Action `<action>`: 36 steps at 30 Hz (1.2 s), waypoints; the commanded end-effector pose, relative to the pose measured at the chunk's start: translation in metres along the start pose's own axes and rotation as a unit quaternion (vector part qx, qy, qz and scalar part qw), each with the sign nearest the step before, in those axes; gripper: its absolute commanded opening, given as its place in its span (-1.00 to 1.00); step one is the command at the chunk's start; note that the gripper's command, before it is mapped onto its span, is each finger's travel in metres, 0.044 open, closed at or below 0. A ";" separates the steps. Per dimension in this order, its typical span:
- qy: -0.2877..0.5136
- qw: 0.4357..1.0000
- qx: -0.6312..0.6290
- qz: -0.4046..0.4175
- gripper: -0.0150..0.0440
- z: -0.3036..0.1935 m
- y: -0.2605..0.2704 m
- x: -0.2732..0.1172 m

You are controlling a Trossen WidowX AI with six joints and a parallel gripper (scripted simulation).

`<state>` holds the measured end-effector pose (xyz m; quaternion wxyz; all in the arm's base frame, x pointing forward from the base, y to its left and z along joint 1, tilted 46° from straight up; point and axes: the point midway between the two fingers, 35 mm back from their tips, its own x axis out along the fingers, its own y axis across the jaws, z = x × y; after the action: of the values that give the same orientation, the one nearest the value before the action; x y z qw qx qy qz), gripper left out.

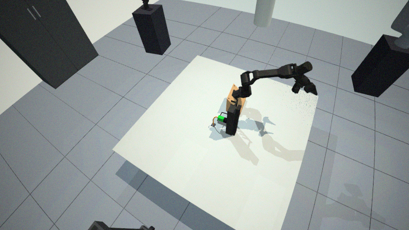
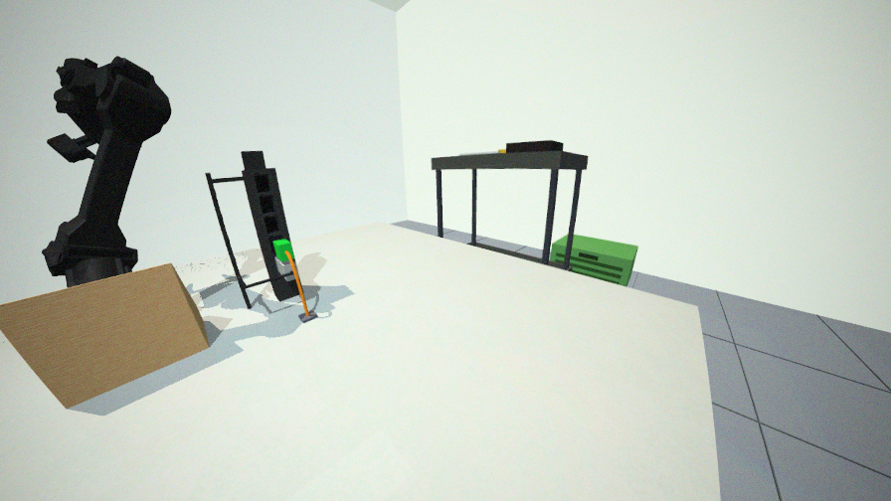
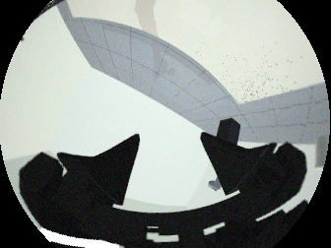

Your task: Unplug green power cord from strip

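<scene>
The green plug (image 1: 221,118) (image 2: 282,250) is at the lower socket of the upright, leaning black power strip (image 1: 233,121) (image 2: 284,291). It looks seated, but its contact with the socket is hidden. An orange cord (image 1: 213,120) (image 2: 296,276) runs from the plug down to a small grey piece (image 1: 213,124) (image 2: 307,317) on the white surface. My gripper (image 1: 304,91) (image 3: 171,136) is open and empty, high up and far from the plug, on the other side of the strip. The wrist view shows neither plug nor strip.
A thin black rod frame (image 2: 225,230) stands beside the strip. A tan wooden block (image 1: 230,98) (image 2: 105,330) is near the arm's base. The white surface (image 1: 171,128) (image 2: 466,374) has edges above the tiled floor. Black pedestals (image 1: 151,31) (image 1: 374,68) stand beyond it.
</scene>
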<state>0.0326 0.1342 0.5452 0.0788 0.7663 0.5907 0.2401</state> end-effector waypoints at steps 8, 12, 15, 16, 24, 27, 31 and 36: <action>-0.042 0.995 -0.092 0.021 0.15 0.011 -0.010 0.021; -0.078 0.984 -0.158 0.033 0.05 0.024 -0.015 0.039; -0.106 0.973 -0.201 0.039 0.05 0.035 -0.016 0.052; -0.116 0.969 -0.215 0.041 0.05 0.040 -0.016 0.056; -0.204 0.923 -0.323 0.044 0.05 0.084 -0.006 0.089; -0.243 0.900 -0.361 0.041 0.05 0.106 0.002 0.101; -0.295 0.866 -0.403 0.032 0.05 0.138 0.017 0.112; -0.361 0.820 -0.445 0.013 0.05 0.182 0.043 0.120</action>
<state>0.1436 0.2599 0.4573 0.5620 0.7149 0.3574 0.2131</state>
